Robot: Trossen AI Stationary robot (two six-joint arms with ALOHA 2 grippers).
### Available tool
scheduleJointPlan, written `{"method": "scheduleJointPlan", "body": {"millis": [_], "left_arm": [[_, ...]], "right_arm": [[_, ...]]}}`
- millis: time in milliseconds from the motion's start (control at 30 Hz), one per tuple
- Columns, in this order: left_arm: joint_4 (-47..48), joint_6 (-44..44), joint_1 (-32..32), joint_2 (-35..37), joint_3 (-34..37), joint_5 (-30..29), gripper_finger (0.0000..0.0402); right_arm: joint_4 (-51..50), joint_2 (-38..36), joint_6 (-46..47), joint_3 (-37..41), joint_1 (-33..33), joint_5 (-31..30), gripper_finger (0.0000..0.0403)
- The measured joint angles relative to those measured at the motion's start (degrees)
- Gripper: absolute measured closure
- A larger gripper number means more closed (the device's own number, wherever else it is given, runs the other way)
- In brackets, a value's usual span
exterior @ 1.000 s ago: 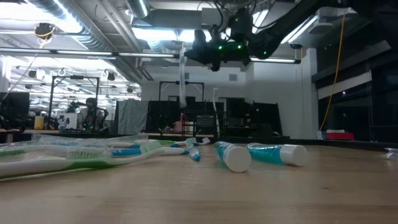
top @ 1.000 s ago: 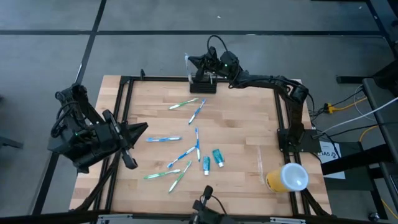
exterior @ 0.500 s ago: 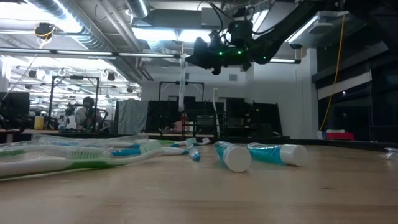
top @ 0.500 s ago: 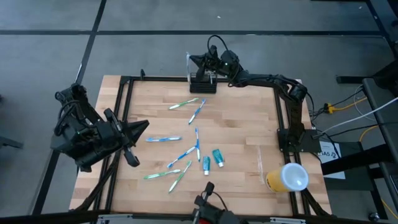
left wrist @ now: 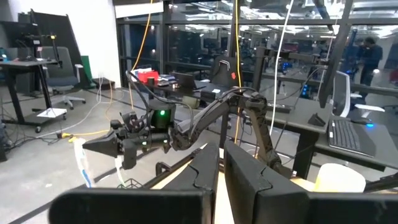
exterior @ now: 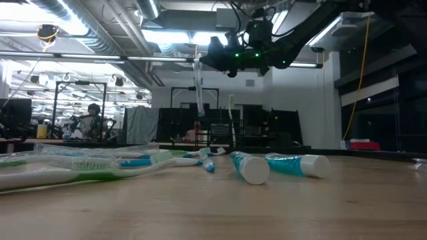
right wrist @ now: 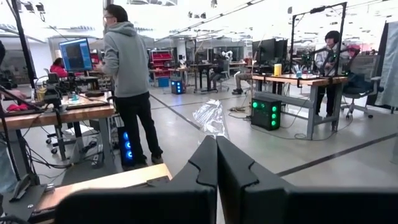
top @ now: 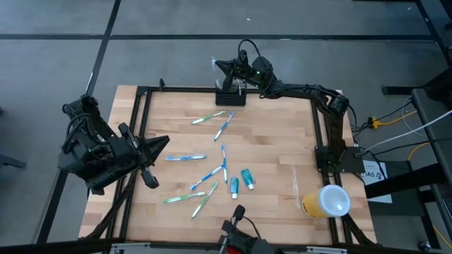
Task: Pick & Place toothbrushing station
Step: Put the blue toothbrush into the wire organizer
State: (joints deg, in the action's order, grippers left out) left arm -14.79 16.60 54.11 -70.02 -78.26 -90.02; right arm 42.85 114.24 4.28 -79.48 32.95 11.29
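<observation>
Pale wood worktop [top: 275,141] in a black frame, on grey floor. Beyond it, in the low view, a lab hall with ceiling ducts, strip lights and benches; a person [exterior: 89,119] standing far off. In the right wrist view, another person in a grey hoodie [right wrist: 129,81] standing at a bench, a third [right wrist: 329,53] seated at a desk.

Black mesh holder [top: 230,97] at the worktop's far edge, near the middle. Right pincer [top: 224,68] raised just above it, clenched on a white toothbrush [top: 214,71] that hangs bristles up, handle pointing down, in the low view [exterior: 199,83]. Whether the handle tip reaches into the holder: cannot tell.

Left pincer [top: 164,143] at the worktop's left edge, clenched with nothing in it, well apart from the holder.

Scattered across the worktop's middle: two toothbrushes [top: 216,121] just in front of the holder, one blue toothbrush [top: 185,158] near the left pincer, several more [top: 212,173] crossing each other toward the near edge, green ones [top: 185,198] nearest. Beside these, two teal tubes [top: 241,181] with white caps, side by side. Yellow cup [top: 326,202] with a white lid off the near right corner. Nothing between the right pincer and the holder.
</observation>
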Motion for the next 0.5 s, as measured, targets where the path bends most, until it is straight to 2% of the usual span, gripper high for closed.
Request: {"method": "scheduleJointPlan", "body": {"millis": [500], "left_arm": [[0.0,-0.9,0.0,0.0,0.0,0.0,0.0382]], "right_arm": [[-0.2,0.0,-0.9,0.0,1.8,-1.2,0.0403]]}}
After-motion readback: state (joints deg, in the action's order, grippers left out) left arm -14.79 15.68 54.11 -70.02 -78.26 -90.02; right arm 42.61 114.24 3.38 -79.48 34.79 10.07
